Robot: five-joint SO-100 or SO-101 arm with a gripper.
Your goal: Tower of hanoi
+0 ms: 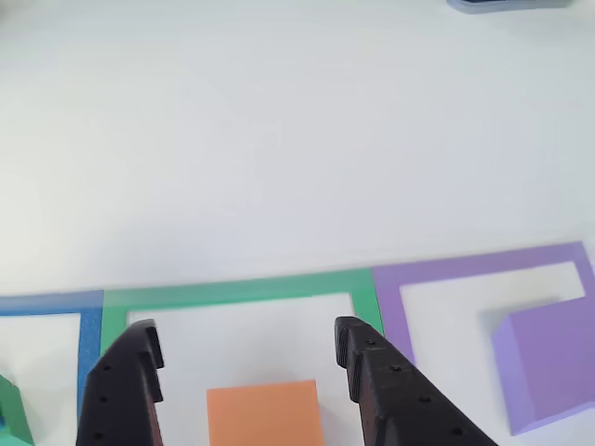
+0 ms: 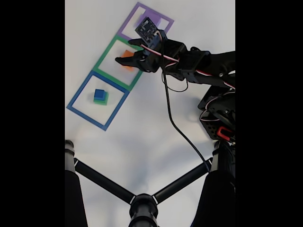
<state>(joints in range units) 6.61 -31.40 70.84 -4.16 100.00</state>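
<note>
My gripper (image 1: 246, 339) is open, its two black fingers (image 1: 125, 386) standing either side of an orange block (image 1: 265, 415) inside the green square outline (image 1: 232, 292). In the fixed view the gripper (image 2: 124, 51) hovers over that same orange block (image 2: 128, 67), partly hiding it. A purple block (image 1: 548, 362) sits in the purple square outline (image 1: 474, 267) to the right. In the fixed view a small blue block (image 2: 99, 93) rests on a green block (image 2: 105, 100) inside the blue square outline (image 2: 78, 94). A corner of the green block (image 1: 9, 409) shows at the lower left.
The three taped squares lie in a row on a white table (image 2: 142, 132). A black tripod-like stand (image 2: 142, 203) spreads across the lower part of the fixed view. The arm's body and cable (image 2: 173, 123) lie to the right. A grey-blue object (image 1: 507, 5) sits at the table's far edge.
</note>
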